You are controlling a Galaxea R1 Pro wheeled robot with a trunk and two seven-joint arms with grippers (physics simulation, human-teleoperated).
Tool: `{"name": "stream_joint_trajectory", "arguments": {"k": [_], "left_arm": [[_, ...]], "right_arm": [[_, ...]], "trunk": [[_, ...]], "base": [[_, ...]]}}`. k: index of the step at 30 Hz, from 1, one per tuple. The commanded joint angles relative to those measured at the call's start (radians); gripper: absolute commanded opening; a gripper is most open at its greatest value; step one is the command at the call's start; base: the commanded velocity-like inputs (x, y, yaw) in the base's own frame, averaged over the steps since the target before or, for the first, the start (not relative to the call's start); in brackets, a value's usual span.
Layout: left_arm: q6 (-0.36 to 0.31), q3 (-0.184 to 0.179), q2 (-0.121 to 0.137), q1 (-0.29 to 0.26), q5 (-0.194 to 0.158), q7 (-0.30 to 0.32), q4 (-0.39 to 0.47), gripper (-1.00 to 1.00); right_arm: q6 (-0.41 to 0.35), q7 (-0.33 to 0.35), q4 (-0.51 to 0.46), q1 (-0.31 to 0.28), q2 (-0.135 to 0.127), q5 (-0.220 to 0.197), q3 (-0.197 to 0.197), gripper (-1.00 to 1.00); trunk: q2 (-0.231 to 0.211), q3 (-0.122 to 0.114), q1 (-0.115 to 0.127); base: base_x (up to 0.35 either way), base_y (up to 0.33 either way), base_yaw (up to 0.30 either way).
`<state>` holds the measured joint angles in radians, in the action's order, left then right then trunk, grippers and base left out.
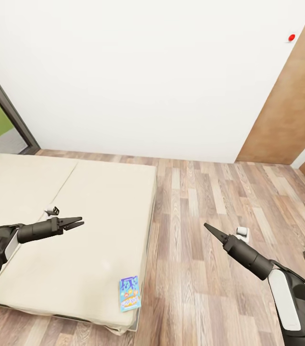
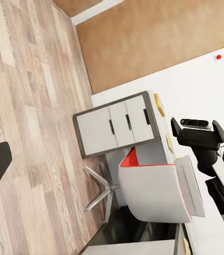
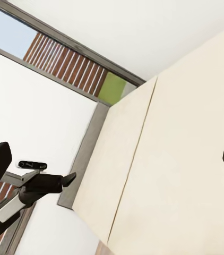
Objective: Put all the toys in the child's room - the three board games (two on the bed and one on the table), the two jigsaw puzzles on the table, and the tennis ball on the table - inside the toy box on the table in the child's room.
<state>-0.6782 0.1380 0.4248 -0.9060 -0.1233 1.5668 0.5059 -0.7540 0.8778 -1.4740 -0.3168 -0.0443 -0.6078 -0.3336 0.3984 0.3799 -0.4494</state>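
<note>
One board game (image 1: 129, 293) (bed (image 1: 99, 202) corner) below left gripper (image 1: 78, 223).

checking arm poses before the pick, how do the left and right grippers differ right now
The left gripper hangs over the bed, pointing sideways toward the right arm, its fingers wide open. The right gripper hangs over the wood floor, angled up and toward the bed, its fingers wide open. Both are black and empty; neither is at the small blue board game.
</note>
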Motion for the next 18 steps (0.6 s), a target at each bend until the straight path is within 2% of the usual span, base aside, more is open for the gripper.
{"name": "stream_joint_trajectory", "arguments": {"k": [1,18], "left_arm": [[-0.011,0.0,0.0,-0.001,0.001,0.004,0.0,1.0],[-0.011,0.0,0.0,-0.001,0.001,0.004,0.0,1.0]], "right_arm": [[-0.006,0.001,0.0,-0.001,0.0,-0.003,-0.001,1.0],[-0.005,0.001,0.0,-0.001,0.0,-0.003,-0.001,1.0]], "trunk": [[0.002,0.0,-0.001],[0.002,-0.028,-0.001]], "base": [[0.0,0.0,0.0],[0.0,0.0,0.0]]}}
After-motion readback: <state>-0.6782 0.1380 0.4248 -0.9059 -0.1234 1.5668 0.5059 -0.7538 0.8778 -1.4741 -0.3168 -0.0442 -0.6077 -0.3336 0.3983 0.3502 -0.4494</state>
